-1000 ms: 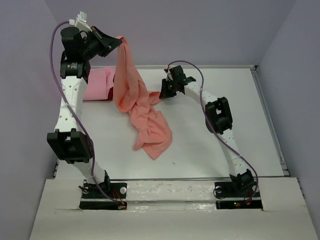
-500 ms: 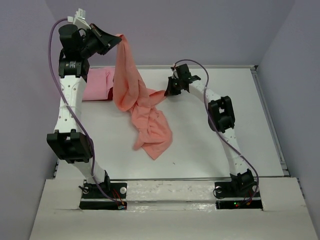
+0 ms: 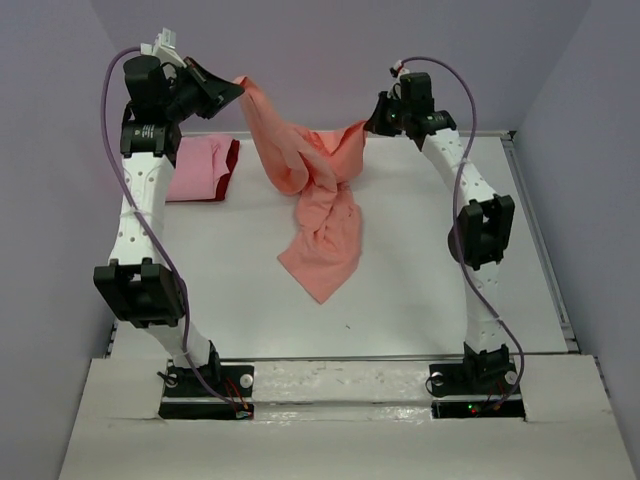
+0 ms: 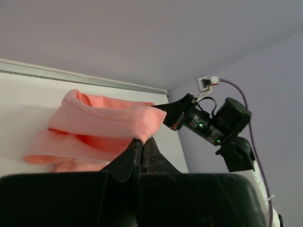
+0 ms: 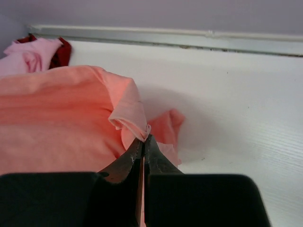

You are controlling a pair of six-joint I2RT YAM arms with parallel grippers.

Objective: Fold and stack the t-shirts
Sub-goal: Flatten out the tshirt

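The salmon-orange t-shirt [image 3: 318, 200] hangs bunched between both grippers above the table, its lower end trailing on the tabletop. My left gripper [image 3: 238, 86] is shut on one edge of it [image 4: 118, 123], high at the back left. My right gripper [image 3: 366, 124] is shut on another edge [image 5: 128, 116], raised at the back right of centre. The lighter pink t-shirt [image 3: 196, 167] lies folded at the back left on the dark red t-shirt [image 3: 232, 158], which shows only at its edge. Both show in the right wrist view [image 5: 28, 54].
The white table [image 3: 440, 260] has a raised rim [image 3: 535, 230] along its right and back sides. Purple walls [image 3: 590, 150] close in the back and both sides. The right arm's wrist [image 4: 213, 125] shows in the left wrist view.
My right gripper has risen and moved back and right with the shirt's edge in it. The shirt has spread between the two grippers and its trailing end has shifted right. The left gripper stayed put.
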